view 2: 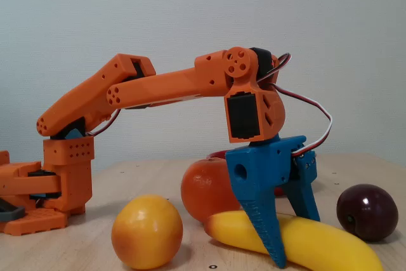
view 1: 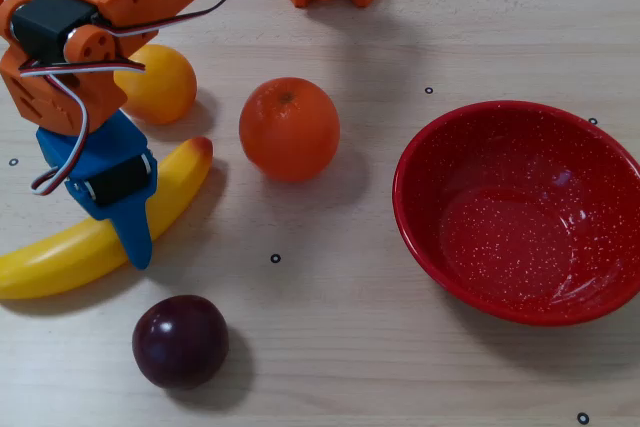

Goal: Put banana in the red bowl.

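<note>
Banana (view 1: pixel 70 252) between blue jaws (view 2: pixel 287 239)

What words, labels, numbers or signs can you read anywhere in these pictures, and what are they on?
None: no readable text in the overhead or fixed view.
The table carries only small black ring marks, not letters.
The banana, red bowl and blue claw are plain.
</note>
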